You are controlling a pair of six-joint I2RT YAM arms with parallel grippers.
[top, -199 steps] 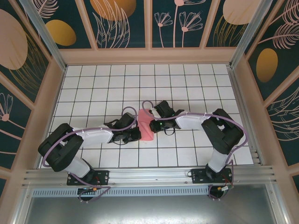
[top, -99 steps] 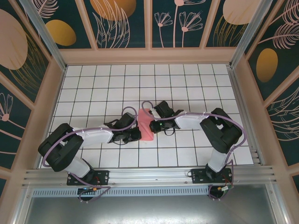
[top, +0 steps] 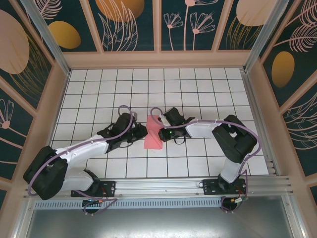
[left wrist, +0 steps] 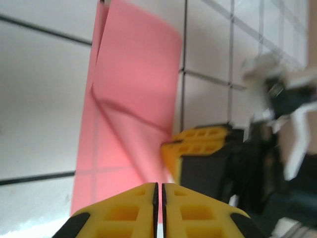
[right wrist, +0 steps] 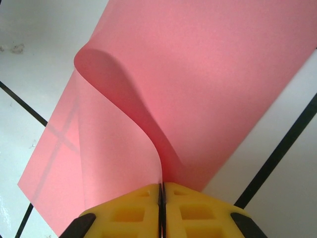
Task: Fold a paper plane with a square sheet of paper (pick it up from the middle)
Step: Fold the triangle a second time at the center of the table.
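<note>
Sheet of paper [top: 152,138] on table [top: 99,89], between left end effector [left wrist: 158,197] and right end effector [right wrist: 161,197]

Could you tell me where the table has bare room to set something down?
The far rows of the table, between the back wall and the arms, are bare; so are the near tiles between the arm bases. Mid-table is crowded: the left gripper and right gripper meet at the pink paper.

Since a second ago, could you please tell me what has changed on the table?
The left arm stretched out, its elbow swinging toward the near left corner, and the left gripper, barely open, moved slightly farther out beside the paper, whose near edge now spreads further left. The right gripper stayed shut on the paper, in place.
</note>
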